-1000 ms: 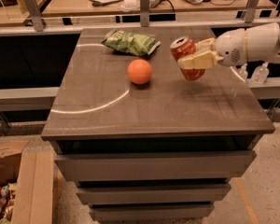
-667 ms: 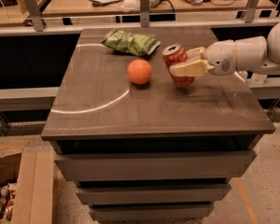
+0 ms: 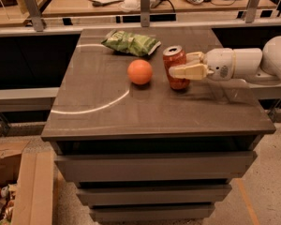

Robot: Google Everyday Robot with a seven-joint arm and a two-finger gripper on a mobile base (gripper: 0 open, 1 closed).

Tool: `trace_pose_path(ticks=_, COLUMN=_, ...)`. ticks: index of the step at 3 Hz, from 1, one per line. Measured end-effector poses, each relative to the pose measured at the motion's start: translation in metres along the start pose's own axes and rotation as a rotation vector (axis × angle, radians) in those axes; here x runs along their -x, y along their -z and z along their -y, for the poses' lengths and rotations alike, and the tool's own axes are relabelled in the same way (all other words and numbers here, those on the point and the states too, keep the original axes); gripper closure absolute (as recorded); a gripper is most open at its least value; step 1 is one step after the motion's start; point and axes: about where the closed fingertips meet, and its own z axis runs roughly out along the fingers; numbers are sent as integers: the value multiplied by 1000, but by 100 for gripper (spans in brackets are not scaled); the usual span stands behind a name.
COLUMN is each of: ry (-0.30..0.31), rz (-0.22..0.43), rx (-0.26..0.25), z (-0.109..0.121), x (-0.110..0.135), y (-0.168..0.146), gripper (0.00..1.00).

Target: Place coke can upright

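The red coke can (image 3: pixel 173 58) leans a little to the left on the dark table (image 3: pixel 131 111), its silver top facing up, just right of the orange ball (image 3: pixel 140 71). My gripper (image 3: pixel 180 64) reaches in from the right and is shut on the can. One cream finger (image 3: pixel 186 71) crosses the can's front and the other shows behind it. The can's base appears to rest on the tabletop.
A green chip bag (image 3: pixel 131 42) lies at the back of the table behind the ball. The white arm (image 3: pixel 239 62) stretches over the table's right edge. A railing and a desk with papers stand behind. A cardboard box (image 3: pixel 18 191) sits on the floor at lower left.
The gripper has moved left and down with the can, turning it from tilted to nearly upright, and has set it on the table beside the orange ball.
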Motion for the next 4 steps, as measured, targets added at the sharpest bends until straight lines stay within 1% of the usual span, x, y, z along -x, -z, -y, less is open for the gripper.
trace_pose_path(ticks=1, ry=-4, rz=31, rx=29, z=2, x=-4, y=1, gripper=82)
trace_pose_path(ticks=2, ry=-7, rz=39, rx=37, z=3, x=-8, y=2, gripper=58)
trace_pose_path(ticks=3, ry=-8, rz=40, rx=33, z=4, x=-10, y=5, gripper=35)
trace_pose_path(ticks=4, ry=13, rz=8, rx=9, z=5, x=-11, y=17, gripper=12)
